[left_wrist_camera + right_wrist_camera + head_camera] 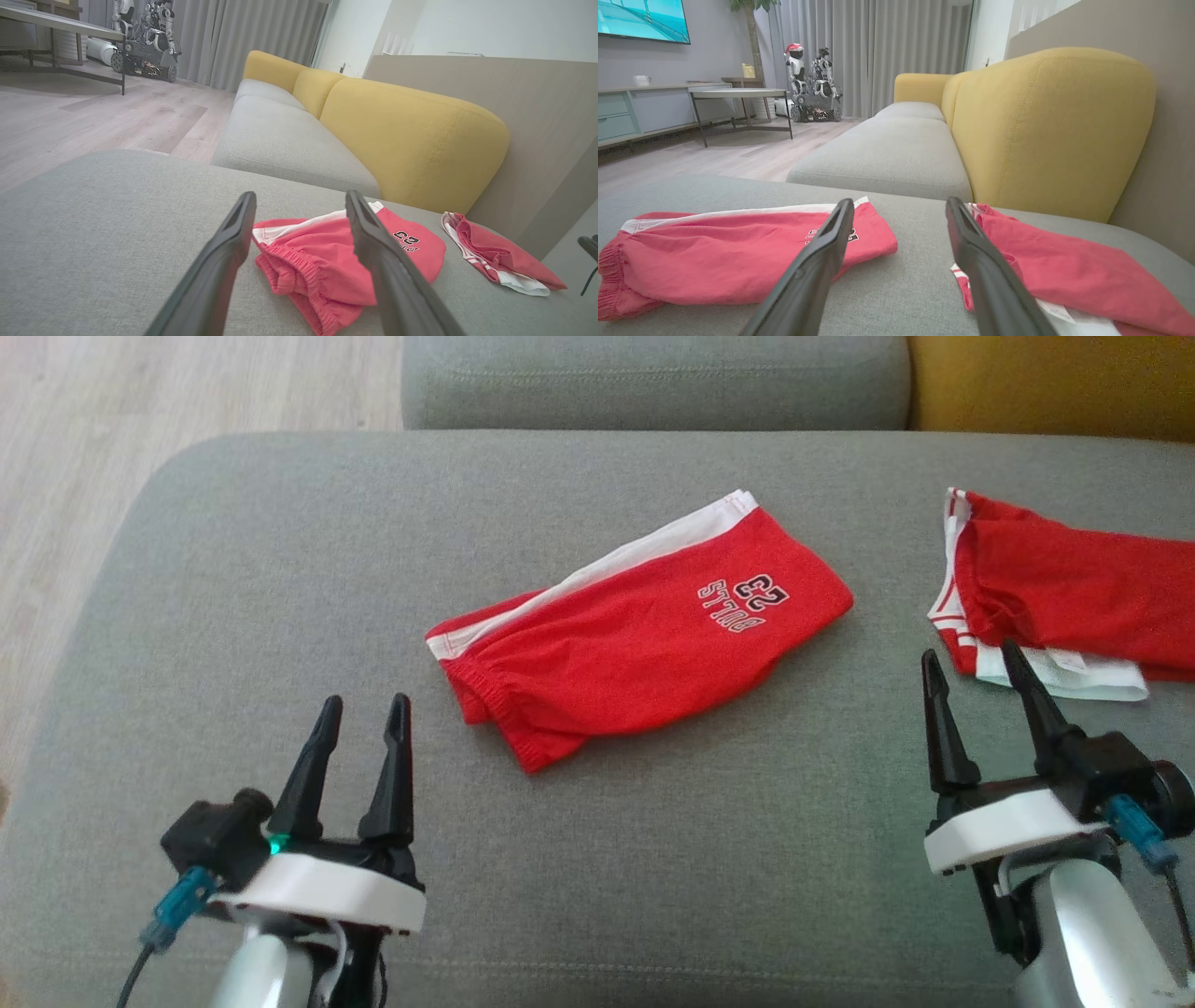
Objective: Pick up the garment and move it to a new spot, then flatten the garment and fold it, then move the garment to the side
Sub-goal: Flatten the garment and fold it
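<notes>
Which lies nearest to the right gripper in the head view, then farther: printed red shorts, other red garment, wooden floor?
1. Other red garment, just beyond the right gripper, at the right edge.
2. Printed red shorts, middle of the seat.
3. Wooden floor, far upper left.

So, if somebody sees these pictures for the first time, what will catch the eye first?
The red shorts with a white side stripe, lying in the middle of the grey seat cushion, stand out first. A second red garment lies apart from them at the right, just beyond the open right claw. The left claw, also open, sits at the front left, and a yellow backrest rises behind.
</notes>
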`<state>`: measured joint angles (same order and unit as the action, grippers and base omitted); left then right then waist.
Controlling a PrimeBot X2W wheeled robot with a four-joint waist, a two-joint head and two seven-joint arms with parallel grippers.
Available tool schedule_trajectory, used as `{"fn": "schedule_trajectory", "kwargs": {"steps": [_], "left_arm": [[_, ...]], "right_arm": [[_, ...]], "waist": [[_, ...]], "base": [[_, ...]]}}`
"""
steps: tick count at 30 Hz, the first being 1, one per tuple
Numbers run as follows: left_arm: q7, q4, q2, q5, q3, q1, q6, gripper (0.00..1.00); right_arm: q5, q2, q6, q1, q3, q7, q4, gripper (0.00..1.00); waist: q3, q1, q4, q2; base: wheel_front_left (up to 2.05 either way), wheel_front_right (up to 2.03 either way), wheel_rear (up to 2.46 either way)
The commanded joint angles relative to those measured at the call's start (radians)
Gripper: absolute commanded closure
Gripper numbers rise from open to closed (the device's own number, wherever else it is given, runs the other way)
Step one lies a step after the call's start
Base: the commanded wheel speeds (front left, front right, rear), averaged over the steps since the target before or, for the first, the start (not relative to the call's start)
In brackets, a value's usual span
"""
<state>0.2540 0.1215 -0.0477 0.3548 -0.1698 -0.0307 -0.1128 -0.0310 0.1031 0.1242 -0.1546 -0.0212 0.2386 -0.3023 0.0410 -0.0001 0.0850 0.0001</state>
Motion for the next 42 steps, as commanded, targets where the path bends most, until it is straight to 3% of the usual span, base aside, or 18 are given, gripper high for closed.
{"fn": "schedule_trajectory", "kwargs": {"steps": [1,9,14,18,22,31,42], "left_arm": [[0.008,-0.041,-0.003,0.004,0.022,-0.054,0.006,0.00],[0.008,-0.030,-0.003,0.008,-0.001,-0.072,0.003,0.00],[0.008,-0.013,-0.003,0.017,-0.026,-0.089,-0.001,0.00],[0.008,-0.003,-0.003,0.025,-0.047,-0.103,-0.003,0.00],[0.008,-0.002,-0.003,0.036,-0.062,-0.112,-0.001,0.00],[0.008,-0.008,-0.003,0.051,-0.089,-0.139,0.002,0.00],[0.008,-0.016,-0.003,0.067,-0.115,-0.150,0.006,0.00]], "right_arm": [[-0.001,-0.008,0.007,-0.029,-0.020,-0.008,0.035,0.00],[-0.259,-0.041,0.007,-0.107,-0.007,-0.151,-0.037,0.00],[-0.469,-0.050,0.007,-0.207,0.040,-0.283,-0.149,0.00],[-0.551,-0.052,0.007,-0.281,0.084,-0.361,-0.259,0.00],[-0.563,-0.052,0.007,-0.350,0.154,-0.401,-0.376,0.00],[-0.470,-0.022,0.007,-0.489,0.240,-0.445,-0.572,0.00],[-0.360,0.013,0.007,-0.621,0.303,-0.438,-0.769,0.00]], "waist": [[0.012,0.0001,0.007,-0.0001],[0.067,0.0001,0.051,-0.0001],[0.105,0.0001,0.103,-0.0001],[0.126,0.0001,0.150,-0.0001],[0.144,0.0001,0.191,-0.0001],[0.196,0.0001,0.267,-0.0001],[0.226,0.0001,0.308,-0.0001]], "base": [[0.00,0.00,0.00],[0.00,0.00,0.00],[0.00,0.00,0.00],[0.00,0.00,0.00],[0.00,0.00,0.00],[0.00,0.00,0.00],[0.00,0.00,0.00]]}}
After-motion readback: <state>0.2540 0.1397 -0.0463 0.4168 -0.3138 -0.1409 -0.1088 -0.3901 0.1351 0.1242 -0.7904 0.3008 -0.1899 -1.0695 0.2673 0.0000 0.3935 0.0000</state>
